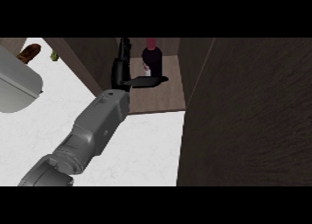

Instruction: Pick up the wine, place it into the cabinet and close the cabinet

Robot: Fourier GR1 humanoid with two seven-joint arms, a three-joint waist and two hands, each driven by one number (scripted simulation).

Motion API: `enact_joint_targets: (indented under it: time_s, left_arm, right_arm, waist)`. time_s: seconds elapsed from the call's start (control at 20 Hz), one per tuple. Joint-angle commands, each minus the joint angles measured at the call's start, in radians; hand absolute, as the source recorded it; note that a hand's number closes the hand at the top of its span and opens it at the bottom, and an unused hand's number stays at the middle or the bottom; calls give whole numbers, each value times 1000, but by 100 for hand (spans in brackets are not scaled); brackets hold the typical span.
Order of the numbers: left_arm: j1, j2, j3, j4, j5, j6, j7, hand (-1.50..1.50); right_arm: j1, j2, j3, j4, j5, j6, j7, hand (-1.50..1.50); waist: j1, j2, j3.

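Head view: the dark glass wine bottle with a red capsule top stands upright inside the brown wooden cabinet, on its shelf floor toward the back. One grey forearm reaches up from the lower left; which arm it is cannot be told from this view alone, though its position suggests the left. Its black hand sits just beside the bottle on the bottle's left, fingers straight and extended upward, thumb sticking out sideways toward the bottle's lower body; nothing is clasped. Thumb contact with the glass cannot be resolved. The open dark wooden cabinet door fills the right side. Judgement: bottle is rigid, smooth, probably slippery, fairly heavy and top-tall, so tippable; breakable if knocked. Best hold is around the wide cylindrical body, below the shoulder, not the narrow neck. Placement looks done; door closing remains.
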Motion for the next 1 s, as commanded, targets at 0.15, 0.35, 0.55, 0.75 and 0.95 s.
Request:
enact_joint_targets:
  time_s: [0.15, 0.35, 0.55, 0.75, 0.95]
  left_arm:
    - [81, 2, 20, -18, 73, -87, -32, -150]
    - [39, 2, -21, -32, 109, -70, 9, -150]
    - [90, 2, -83, -67, 165, -74, -10, -150]
    - [165, 2, -181, -175, 225, -49, 17, -150]
    - [235, 2, -348, -331, 316, 47, 63, -150]
  right_arm:
    - [55, -3, 16, -119, -41, 0, 52, -150]
    - [-10, 10, 56, -59, -3, -42, 46, -150]
    - [25, 10, 56, -11, 15, -21, -5, -150]
    - [25, -3, 38, -58, -13, -18, 29, -150]
    - [93, -9, 43, -102, -16, -14, 23, -150]
  waist:
    - [7, -15, 1]
    - [8, -14, 1]
    - [8, -17, 2]
    - [28, -28, 2]
    - [18, -28, 2]
